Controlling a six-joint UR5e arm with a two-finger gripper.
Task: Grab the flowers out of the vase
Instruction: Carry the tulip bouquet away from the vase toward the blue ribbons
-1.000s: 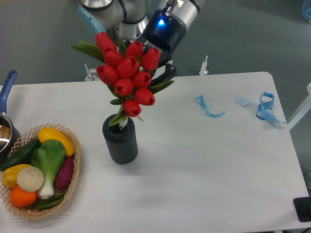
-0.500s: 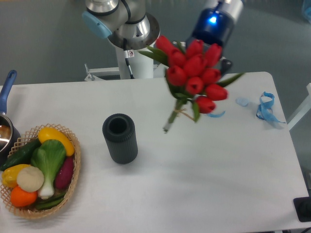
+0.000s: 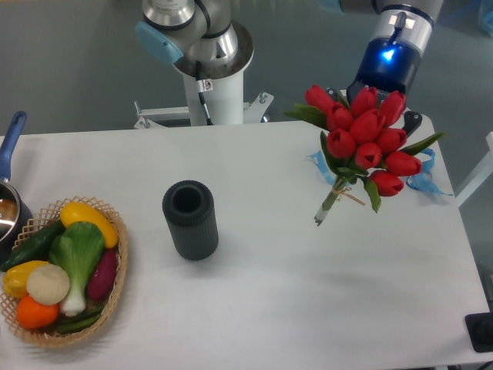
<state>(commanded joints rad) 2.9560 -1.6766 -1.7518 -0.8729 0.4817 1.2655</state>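
One bunch of flowers [image 3: 363, 142] hangs in the air over the right part of the white counter [image 3: 308, 308], clear of the surface. It carries about ten red tulip buds, packed close, with green leaves sticking out to the left and right and a single tied bundle of stems pointing down and to the left. One vase [image 3: 190, 220] stands upright on the counter well to the left of the bunch, dark grey and ribbed, its round mouth open.

At the left edge sits one wicker basket [image 3: 115, 289] holding vegetables: a yellow one, an orange one, a pale round one, a leafy green one, a purple one and dark green ones. Just behind it, one pot with a blue handle [image 3: 11, 139] is cut off by the frame. Blue ribbon pieces [image 3: 420, 171] lie on the far right of the counter, partly hidden behind the blooms.

One arm reaches in from the top, its base column at upper centre and its wrist, with a lit blue ring, coming down at upper right. The gripper [image 3: 383, 116] sits behind the top of the bunch, mostly hidden by the buds; one dark finger [image 3: 411, 122] shows at the right. The bunch is held aloft there, so the gripper is clamped on the flowers.
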